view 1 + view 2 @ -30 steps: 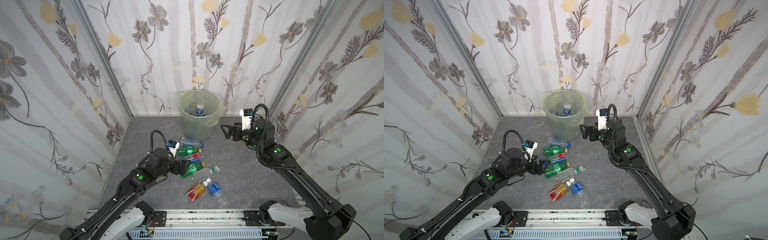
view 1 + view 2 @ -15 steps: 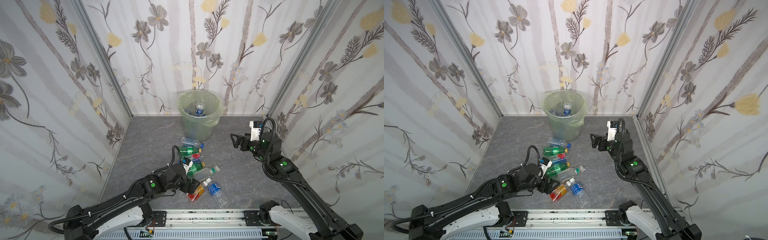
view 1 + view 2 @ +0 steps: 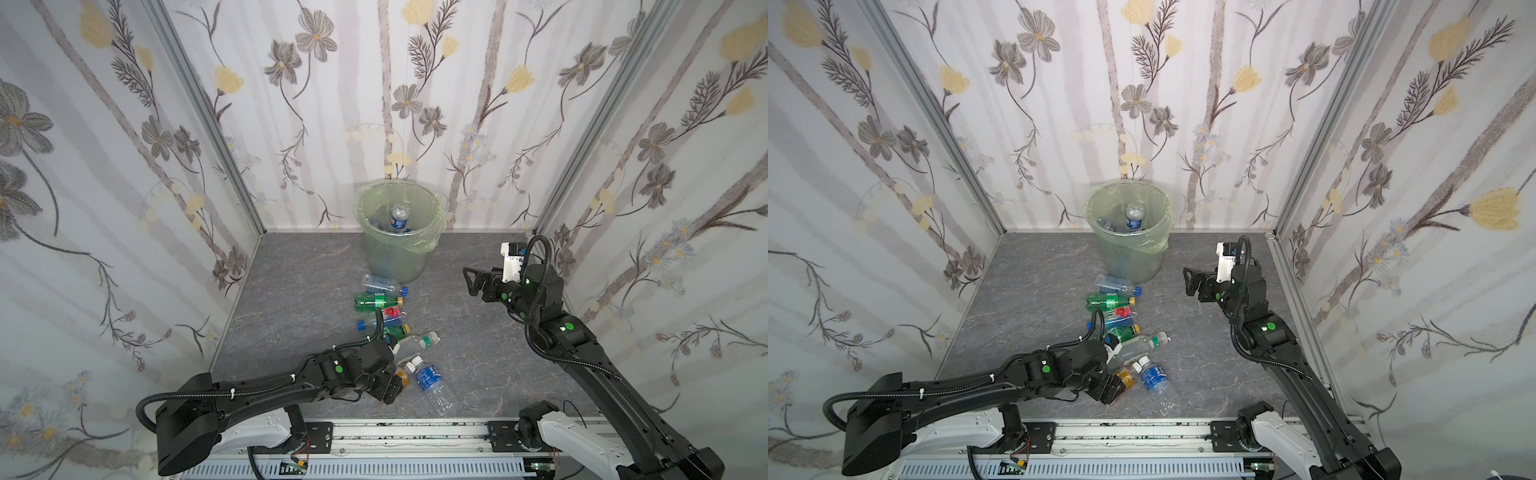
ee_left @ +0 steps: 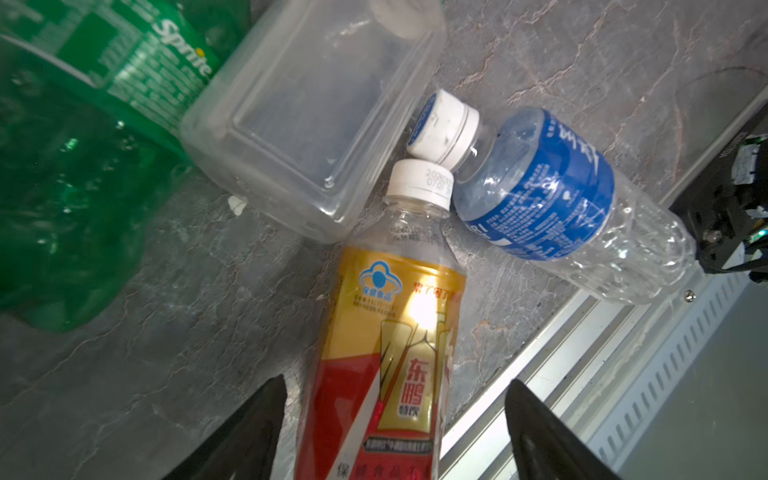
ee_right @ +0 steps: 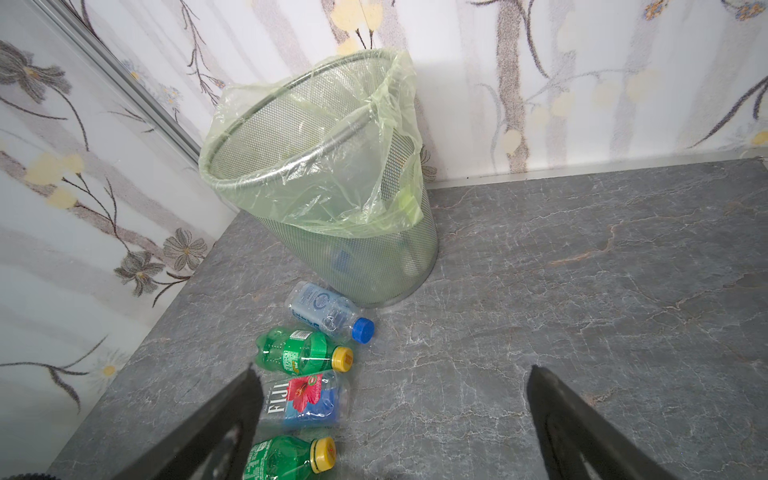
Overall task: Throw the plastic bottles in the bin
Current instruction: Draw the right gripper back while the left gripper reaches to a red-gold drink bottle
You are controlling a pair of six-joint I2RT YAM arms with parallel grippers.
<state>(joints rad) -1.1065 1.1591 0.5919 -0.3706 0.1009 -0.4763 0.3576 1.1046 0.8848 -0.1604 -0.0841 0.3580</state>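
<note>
**Left jaws astride the red-and-gold bottle, right arm waiting empty**

On the left, my left gripper point(image 4: 395, 380) sits low at the near end of the pile. Its jaws stand apart either side of the red-and-gold bottle point(image 4: 399, 332) with gaps both ways, so nothing is gripped yet. It looks a sensible pick: the body lies free, and only the cap crowds the blue-labelled bottle point(image 4: 536, 187) and the clear square bottle point(image 4: 307, 124). More plastic bottles point(image 3: 376, 300) trail up to the bin point(image 3: 390, 262), which already holds some. At right, my right gripper point(image 3: 468, 281) hangs spread and empty, clear of the bin.
</note>
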